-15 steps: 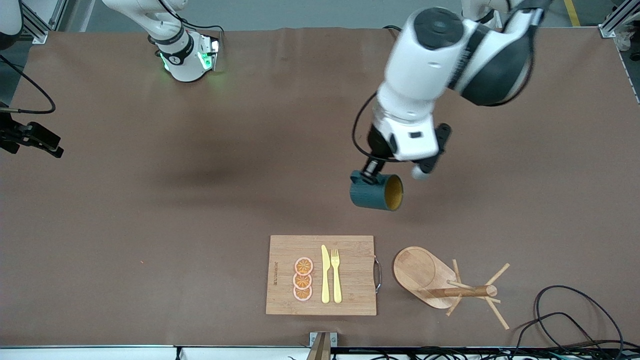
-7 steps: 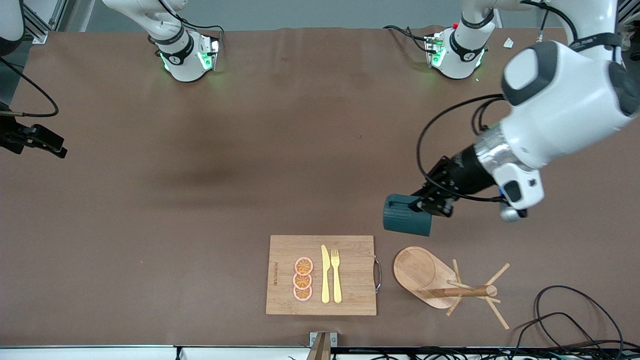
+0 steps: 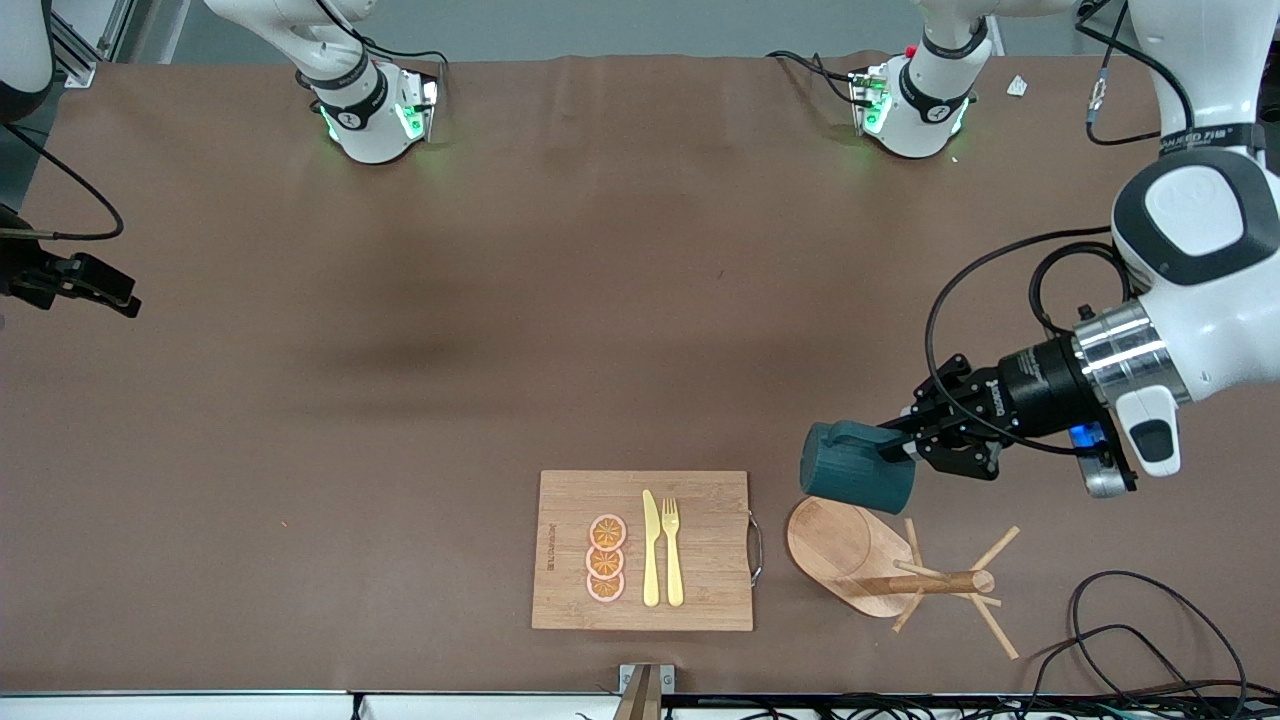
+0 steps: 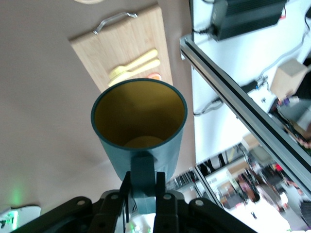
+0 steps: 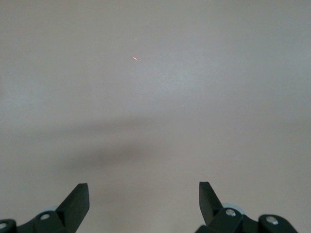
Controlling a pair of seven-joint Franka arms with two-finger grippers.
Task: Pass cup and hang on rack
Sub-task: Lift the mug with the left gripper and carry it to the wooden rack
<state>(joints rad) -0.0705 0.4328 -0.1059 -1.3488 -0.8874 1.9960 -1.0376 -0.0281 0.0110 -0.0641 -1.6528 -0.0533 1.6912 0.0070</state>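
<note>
Below, brown table [image 3: 500, 350] with bamboo board [image 3: 700, 500], loose cables [image 3: 1130, 620] alongside

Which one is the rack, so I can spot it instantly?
Find the cutting board near the front camera. Beside it, toward the left arm's end, the rack has an oval base. Unlike the board, it has a post with thin pegs.

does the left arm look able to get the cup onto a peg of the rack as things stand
Probably yes. The left claw is shut on the handle of the cup, which hangs well above the base of the rack. Nothing stands between them, though the pegs are thin and angled, so the handle must line up.
</note>
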